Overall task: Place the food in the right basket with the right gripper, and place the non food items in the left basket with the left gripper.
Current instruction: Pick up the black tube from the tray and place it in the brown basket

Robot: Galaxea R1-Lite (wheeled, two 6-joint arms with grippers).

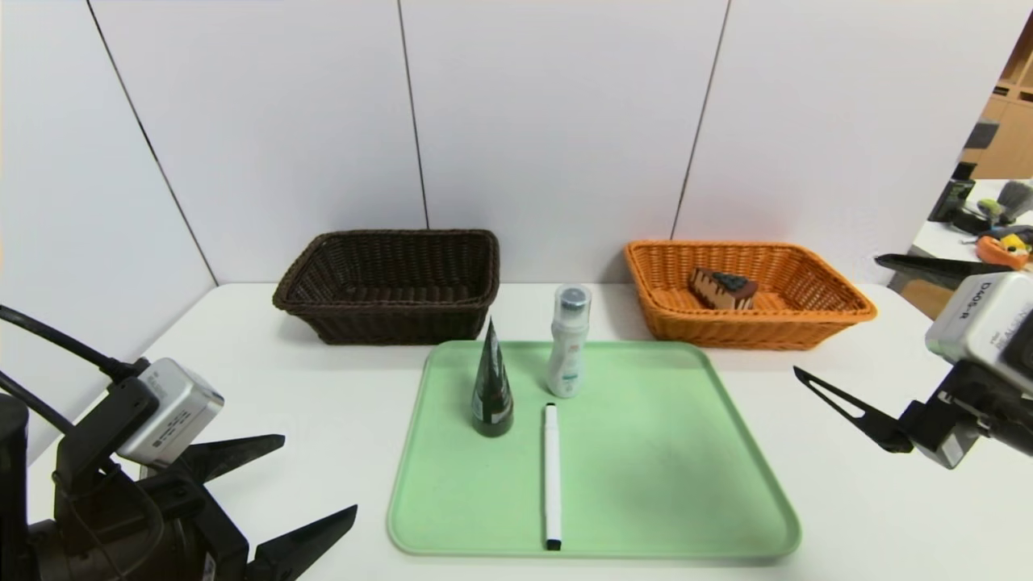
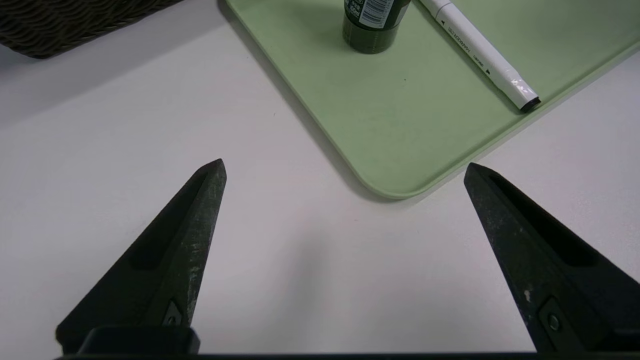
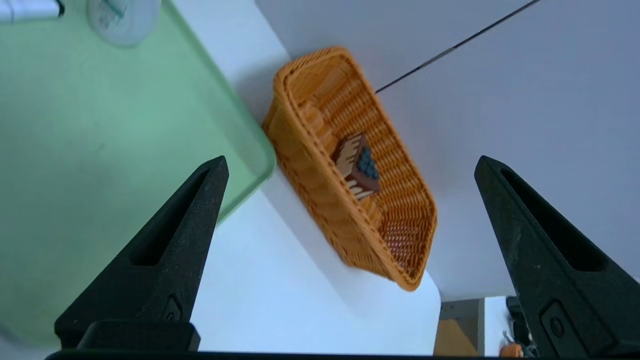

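Observation:
A chocolate cake slice lies in the orange right basket. The dark brown left basket has nothing visible in it. On the green tray stand a dark green tube on its cap and a white bottle. A white marker lies flat in front of them. My left gripper hangs open over the table near the tray's front left corner. My right gripper is open in the air, right of the tray and in front of the orange basket.
The white table ends at wall panels behind the baskets. Its right edge is close to the orange basket, with a cluttered bench beyond it. The tube and the marker show in the left wrist view.

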